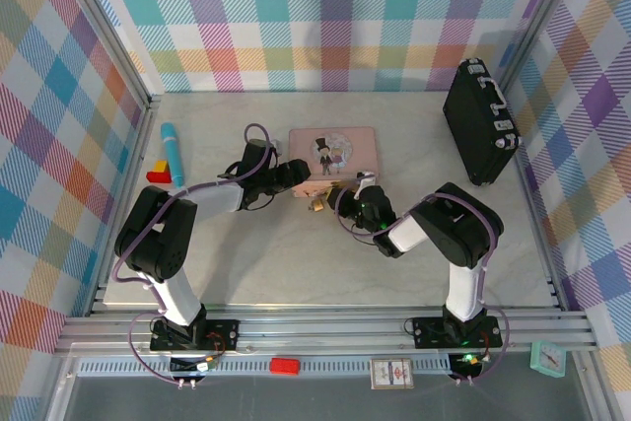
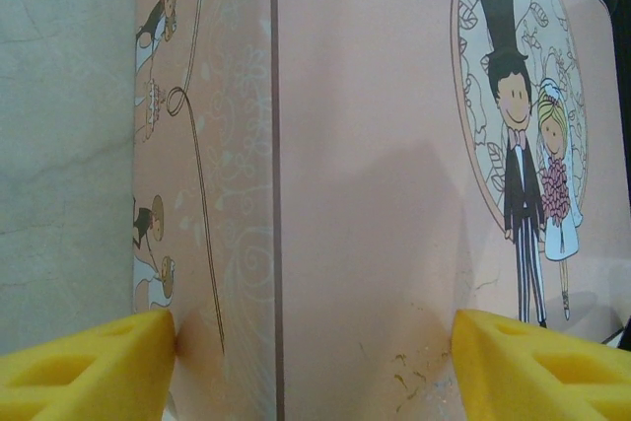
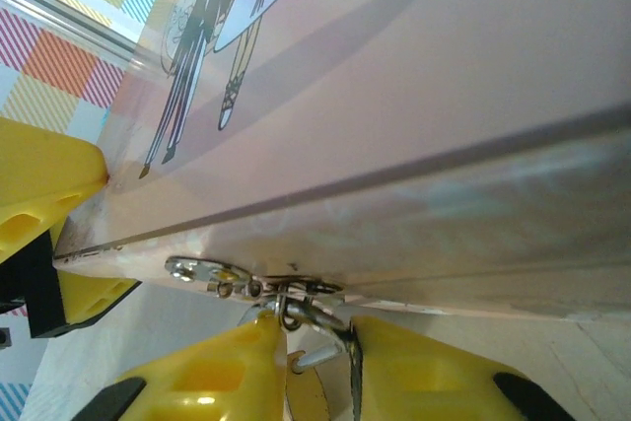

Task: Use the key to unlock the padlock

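The pink tin (image 1: 332,153) with a cartoon wedding couple lies mid-table. My left gripper (image 1: 294,178) is open across the tin's near left corner, one yellow finger (image 2: 89,362) on its side wall and the other (image 2: 537,362) on its lid (image 2: 375,194). The brass padlock (image 1: 317,203) hangs by its silver shackle (image 3: 330,311) from the tin's clasp (image 3: 212,271). My right gripper (image 3: 317,327) is part open at the padlock's shackle. A thin dark sliver, the key (image 3: 353,379), lies against the inner face of the right finger (image 3: 434,372).
A black case (image 1: 480,120) stands at the back right by the wall. A blue tube (image 1: 173,152) and red and yellow blocks (image 1: 158,174) lie at the left. Plaid walls close the table on three sides.
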Robot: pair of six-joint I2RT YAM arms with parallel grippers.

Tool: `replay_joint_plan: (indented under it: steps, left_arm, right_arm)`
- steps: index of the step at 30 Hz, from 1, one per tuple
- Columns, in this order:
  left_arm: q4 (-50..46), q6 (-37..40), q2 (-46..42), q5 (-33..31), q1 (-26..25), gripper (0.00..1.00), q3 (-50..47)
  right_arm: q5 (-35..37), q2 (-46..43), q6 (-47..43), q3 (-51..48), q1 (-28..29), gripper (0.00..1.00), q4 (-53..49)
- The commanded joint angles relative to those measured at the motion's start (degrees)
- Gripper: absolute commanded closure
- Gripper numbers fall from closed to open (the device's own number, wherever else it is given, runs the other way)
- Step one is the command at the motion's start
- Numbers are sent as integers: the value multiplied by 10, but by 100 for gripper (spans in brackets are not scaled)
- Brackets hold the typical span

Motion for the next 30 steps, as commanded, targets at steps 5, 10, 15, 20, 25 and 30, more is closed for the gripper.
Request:
replay_joint_plan:
  steps: [5,10,15,20,25,30]
  left_arm:
    - [-28,-12,-24,15,-11,28,-10]
    - [-27,-17,-25,14,-11,29,-14]
    - [-27,-18,-26,12,-11,29,-13]
    - [-41,-18,-25,-1,-11,29,-9]
    - [-53,-13,-26,-12,-11,30,-5]
    - [-56,-14,-30,-8,-12,30,-5]
  right_arm:
    - [18,35,34,9,1,74,-60]
    - [40,40,43,11,2,71,-68]
    - [52,42,39,15,7,72,-65]
    - [91,36,-19,-38,34,68,47]
    - [67,58,-9,-42,34,66,87]
    - [65,69,-15,-21,34,65,101]
